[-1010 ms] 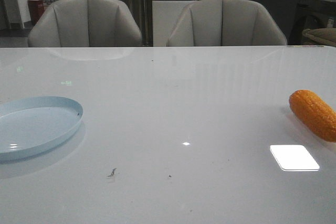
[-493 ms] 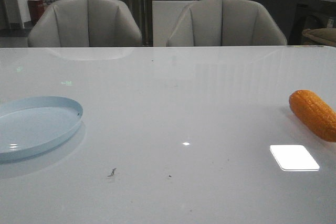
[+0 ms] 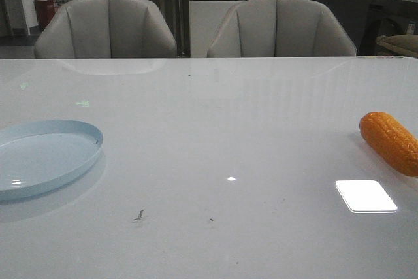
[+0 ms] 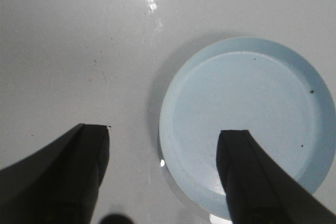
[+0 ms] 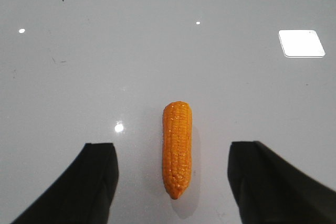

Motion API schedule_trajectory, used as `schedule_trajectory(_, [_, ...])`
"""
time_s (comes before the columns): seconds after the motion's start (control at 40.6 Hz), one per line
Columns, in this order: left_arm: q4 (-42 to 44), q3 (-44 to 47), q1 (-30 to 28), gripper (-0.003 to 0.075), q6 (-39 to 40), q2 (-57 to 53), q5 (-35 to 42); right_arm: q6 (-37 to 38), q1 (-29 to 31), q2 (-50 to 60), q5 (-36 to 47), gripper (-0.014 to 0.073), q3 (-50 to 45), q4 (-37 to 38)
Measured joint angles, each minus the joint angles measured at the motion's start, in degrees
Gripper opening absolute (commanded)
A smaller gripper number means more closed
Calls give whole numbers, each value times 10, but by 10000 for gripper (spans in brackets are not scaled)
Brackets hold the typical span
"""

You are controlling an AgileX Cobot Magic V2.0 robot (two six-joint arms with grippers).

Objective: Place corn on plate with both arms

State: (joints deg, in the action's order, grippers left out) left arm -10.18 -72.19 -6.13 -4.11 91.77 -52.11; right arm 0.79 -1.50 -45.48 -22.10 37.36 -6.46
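Observation:
The orange corn (image 3: 390, 142) lies flat on the white table at the right edge of the front view. In the right wrist view the corn (image 5: 177, 148) lies lengthwise between the fingers of my right gripper (image 5: 170, 153), which is open above it, apart from it. The pale blue plate (image 3: 39, 156) sits empty at the table's left. In the left wrist view my left gripper (image 4: 165, 137) is open and empty above the plate's near rim (image 4: 168, 145), one finger over the plate, one over the table. Neither arm shows in the front view.
The glossy white table (image 3: 215, 155) carries bright light reflections (image 3: 366, 195) and small dark specks (image 3: 139, 214). Two grey chairs (image 3: 108, 27) stand behind the far edge.

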Motion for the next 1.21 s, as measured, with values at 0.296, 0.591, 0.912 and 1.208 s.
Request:
schedule_trajectory(0.296, [-12, -11, 0, 444, 0, 102, -12, 0, 0, 0, -1, 553, 0, 0])
schedule_trajectory(0.591, [-25, -12, 0, 357, 0, 148, 15, 0, 0, 0, -2, 553, 0, 0])
schedule_trajectory(0.912, [-28, -13, 0, 351, 0, 185, 37, 0, 0, 0, -3, 553, 0, 0])
schedule_trajectory(1.208, [-28, -13, 0, 351, 0, 197, 55, 0, 0, 0, -4, 553, 0, 0])
